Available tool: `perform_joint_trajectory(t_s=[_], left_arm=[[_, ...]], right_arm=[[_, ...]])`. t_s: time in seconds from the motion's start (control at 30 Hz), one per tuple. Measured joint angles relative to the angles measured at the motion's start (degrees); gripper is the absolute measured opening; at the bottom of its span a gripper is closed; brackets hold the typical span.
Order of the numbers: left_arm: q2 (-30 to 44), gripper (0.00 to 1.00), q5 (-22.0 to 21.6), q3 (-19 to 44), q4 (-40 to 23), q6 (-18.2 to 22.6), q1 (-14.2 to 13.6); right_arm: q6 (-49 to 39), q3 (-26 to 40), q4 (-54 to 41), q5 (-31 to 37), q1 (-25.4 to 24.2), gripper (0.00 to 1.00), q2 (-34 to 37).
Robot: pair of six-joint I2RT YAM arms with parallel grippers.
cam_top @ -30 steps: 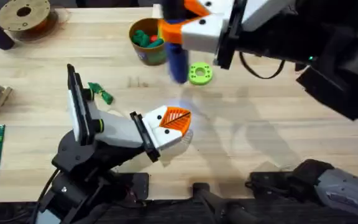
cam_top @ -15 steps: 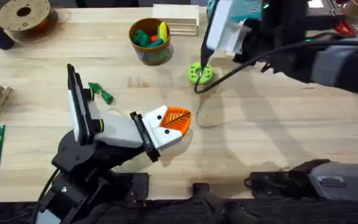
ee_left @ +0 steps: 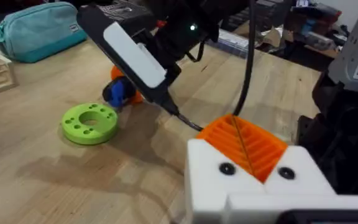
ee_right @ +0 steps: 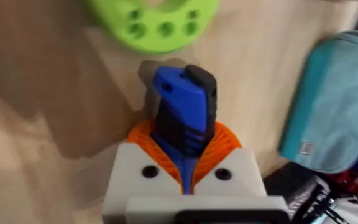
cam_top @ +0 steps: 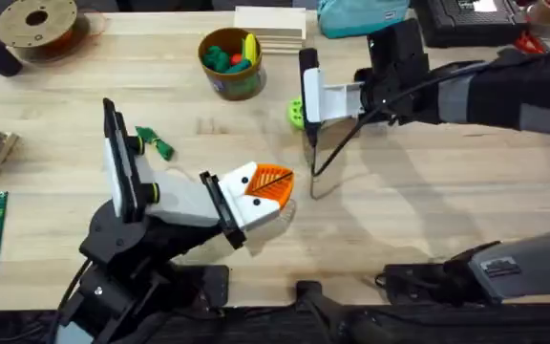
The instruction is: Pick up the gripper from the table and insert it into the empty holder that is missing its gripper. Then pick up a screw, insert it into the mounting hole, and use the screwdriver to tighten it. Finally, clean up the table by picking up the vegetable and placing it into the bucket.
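The right gripper (ee_right: 185, 163) grips the blue screwdriver (ee_right: 182, 112) beside the green disc (ee_left: 90, 122), toward the counter's (cam_top: 428, 201) far edge. The left gripper (cam_top: 267, 187), orange pads pressed together, rests mid-counter. The vegetable (cam_top: 156, 142) lies left of it; the bucket (cam_top: 229, 62) stands near the far edge.

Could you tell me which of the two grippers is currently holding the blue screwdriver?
The right gripper, out by the green ring-shaped disc, is clamped on the blue screwdriver. The left gripper, nearer the table's front, holds no tool.
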Motion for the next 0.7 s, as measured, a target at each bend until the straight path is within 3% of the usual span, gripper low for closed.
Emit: perform_joint_trajectory(t_s=[0.23,0.3,0.47,0.53,0.7], left_arm=[[0.02,0.006,0.00,0.00,0.00,0.00,0.00],[0.02,0.006,0.00,0.00,0.00,0.00,0.00],[0.02,0.006,0.00,0.00,-0.02,0.00,0.00],[0.02,0.006,-0.02,0.00,-0.01,0.01,0.00],[0.02,0.006,0.00,0.00,0.00,0.02,0.00]], right_arm=[[-0.73,0.74,-7.01,0.35,-0.20,0.073,-0.33],[-0.69,1.01,-7.96,0.43,-0.34,0.205,-0.53],[-0.77,1.75,-8.58,1.36,-0.42,0.896,-1.41],[-0.47,2.21,-8.90,1.81,-0.42,0.960,-1.60],[3.71,2.16,-9.72,2.23,-0.42,0.966,-2.08]])
